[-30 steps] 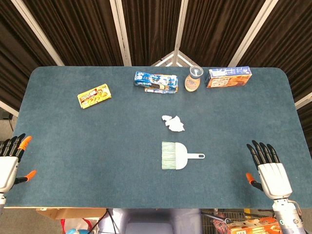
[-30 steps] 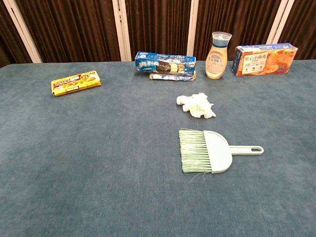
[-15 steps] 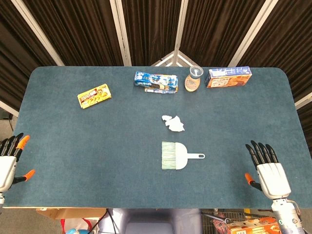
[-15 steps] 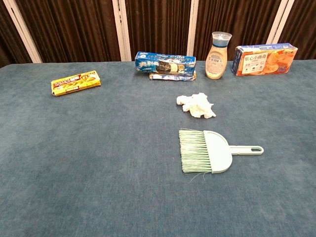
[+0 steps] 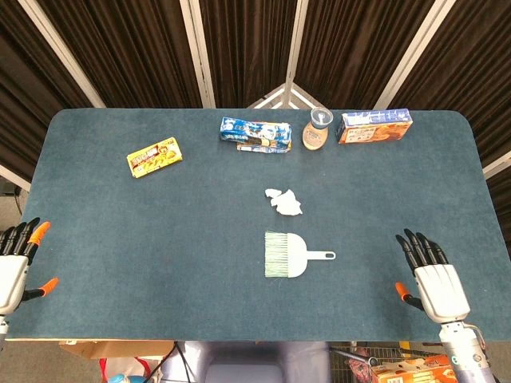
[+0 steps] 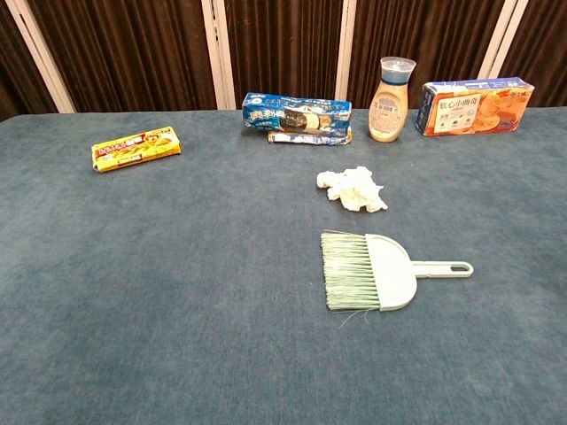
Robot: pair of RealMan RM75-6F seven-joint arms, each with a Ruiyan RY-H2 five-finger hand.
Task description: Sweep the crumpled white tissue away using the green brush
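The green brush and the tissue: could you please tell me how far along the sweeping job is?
Nothing looks done. The green brush lies flat on the table, bristles to the left and handle to the right, untouched. The crumpled white tissue sits just beyond it, apart from it. Nothing is in hand: the right hand and left hand are open in the air near the table's near corners. Grasping the handle and sweeping remain.

The brush (image 5: 286, 254) is lying mid-table (image 5: 160, 239), the tissue (image 5: 283, 201) just beyond it, packets (image 5: 255, 134) and a bottle (image 5: 318, 130) lining the far edge.
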